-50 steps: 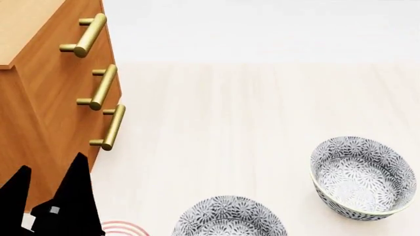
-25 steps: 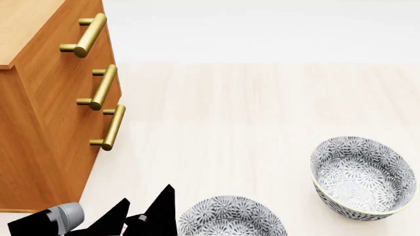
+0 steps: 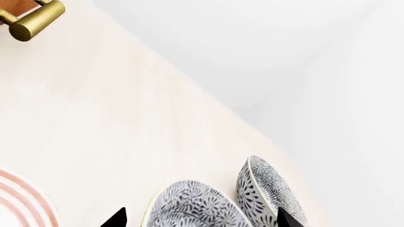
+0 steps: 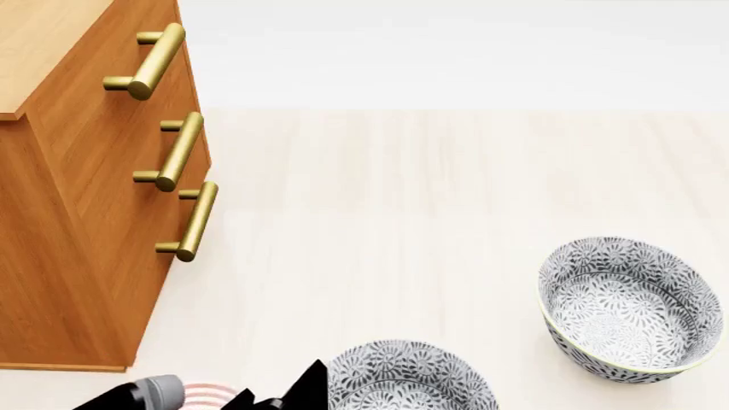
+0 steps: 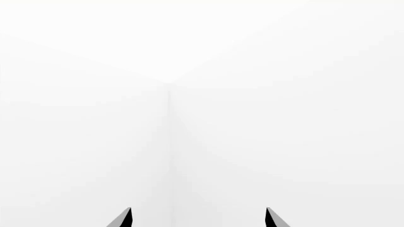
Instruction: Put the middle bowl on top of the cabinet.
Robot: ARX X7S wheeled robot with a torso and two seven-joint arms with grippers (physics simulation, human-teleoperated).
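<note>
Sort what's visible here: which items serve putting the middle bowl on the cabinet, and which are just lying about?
Job items:
- deep white bowl with grey-black floral pattern at the bottom edge
- tall orange-brown wooden cabinet with brass handles
- left gripper, jaws apart beside that bowl

Lying about:
- identical floral bowl at right
- flat red-ringed white plate

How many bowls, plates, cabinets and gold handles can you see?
Patterned bowls: 2, the middle bowl and the right bowl
Red-ringed plate: 1
Wooden cabinet: 1
Brass bar handles: 3, top handle, middle handle, bottom handle
Total: 7
</note>
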